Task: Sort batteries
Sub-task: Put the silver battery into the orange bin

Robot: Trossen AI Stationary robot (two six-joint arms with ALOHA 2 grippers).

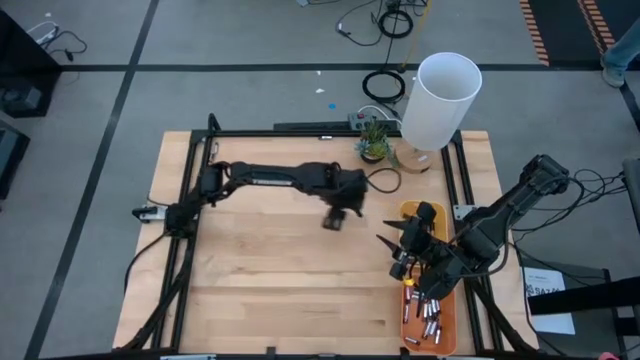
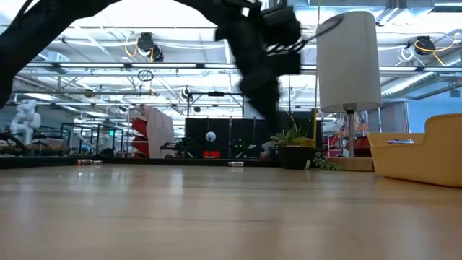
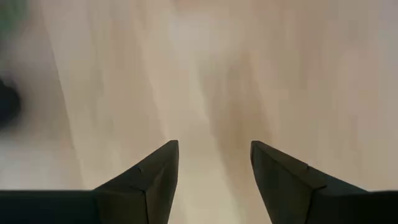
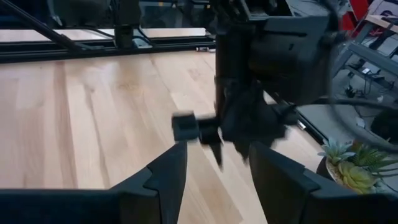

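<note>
Batteries (image 1: 427,322) lay in the orange tray (image 1: 447,318) at the desk's (image 1: 270,290) right edge. Right gripper (image 1: 400,252) hovered beside that tray, jaws parted and empty. Left gripper (image 1: 336,221) hung left of the tray over bare desk, jaws open, empty.

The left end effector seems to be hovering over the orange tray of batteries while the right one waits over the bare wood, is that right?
Not quite: they are swapped. In the high view the right end effector is over the orange tray of batteries, while the left end effector is over the bare wood.
</note>
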